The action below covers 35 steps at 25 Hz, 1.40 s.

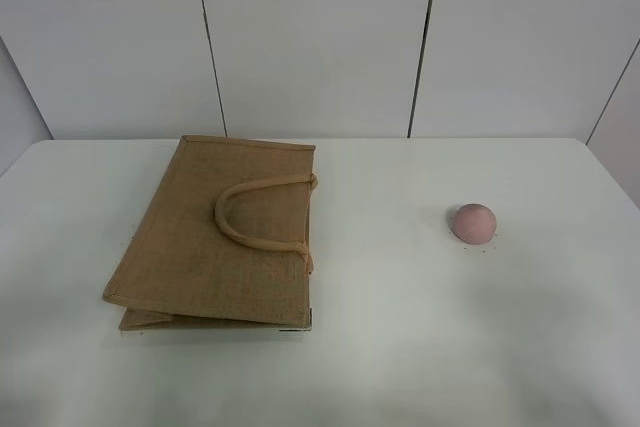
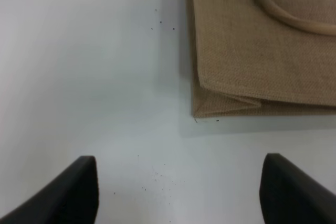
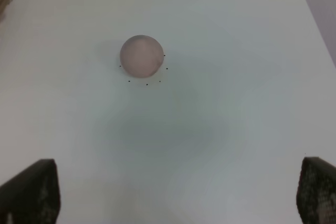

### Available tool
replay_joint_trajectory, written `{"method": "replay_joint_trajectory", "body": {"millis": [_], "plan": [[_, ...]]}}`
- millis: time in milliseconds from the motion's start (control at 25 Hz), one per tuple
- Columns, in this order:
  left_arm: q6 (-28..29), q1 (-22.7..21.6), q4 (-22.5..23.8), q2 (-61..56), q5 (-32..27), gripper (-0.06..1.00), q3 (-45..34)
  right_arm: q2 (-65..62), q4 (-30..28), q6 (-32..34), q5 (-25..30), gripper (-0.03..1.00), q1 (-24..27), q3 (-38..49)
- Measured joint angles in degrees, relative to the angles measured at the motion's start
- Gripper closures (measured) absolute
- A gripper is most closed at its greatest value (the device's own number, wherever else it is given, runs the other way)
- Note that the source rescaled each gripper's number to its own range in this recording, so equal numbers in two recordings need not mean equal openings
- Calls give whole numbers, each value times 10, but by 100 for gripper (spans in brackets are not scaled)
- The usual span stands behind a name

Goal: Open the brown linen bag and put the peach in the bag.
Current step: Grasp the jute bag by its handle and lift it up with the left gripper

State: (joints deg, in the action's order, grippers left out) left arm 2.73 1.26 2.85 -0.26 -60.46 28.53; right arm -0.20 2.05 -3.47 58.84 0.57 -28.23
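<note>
We see a white table [image 1: 400, 367] set before a pale panelled wall [image 1: 310, 37]. The brown linen bag [image 1: 200, 247] lies flat and closed on the left half of the table in the exterior high view. Its folded gusset shows along the near edge. A beige loop handle [image 1: 221, 217] is turned back onto the bag's upper face, with both ends fixed at the edge that faces the middle of the table.

The left gripper [image 2: 178, 174] hangs over bare table near one corner of the bag. Its dark jaws stand wide apart with nothing between them, and they do not touch the cloth. The right gripper [image 3: 178, 182] is likewise spread wide and carries nothing.

The peach [image 1: 473, 222] rests on the table well to the right of the bag, ahead of the right gripper and clear of it. We note a few dark specks [image 3: 147, 83] on the table just beside the peach.
</note>
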Motion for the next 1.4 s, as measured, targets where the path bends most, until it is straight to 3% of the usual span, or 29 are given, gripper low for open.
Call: {"method": "replay_joint_trajectory", "body": {"millis": [360,520,1120,1400], "plan": [[0,0,3,1,1,-1,4,0,0,0,0,-3,0,0],[0,0,1,73,-3,-1,44,0,0,0,0,-3,0,0],[-23,0,-4,721,7,-1,368,0,0,0,0,-3,0,0],[-27,0,-13,944,9,-1,526,0,0,0,0,-3,0,0]]}}
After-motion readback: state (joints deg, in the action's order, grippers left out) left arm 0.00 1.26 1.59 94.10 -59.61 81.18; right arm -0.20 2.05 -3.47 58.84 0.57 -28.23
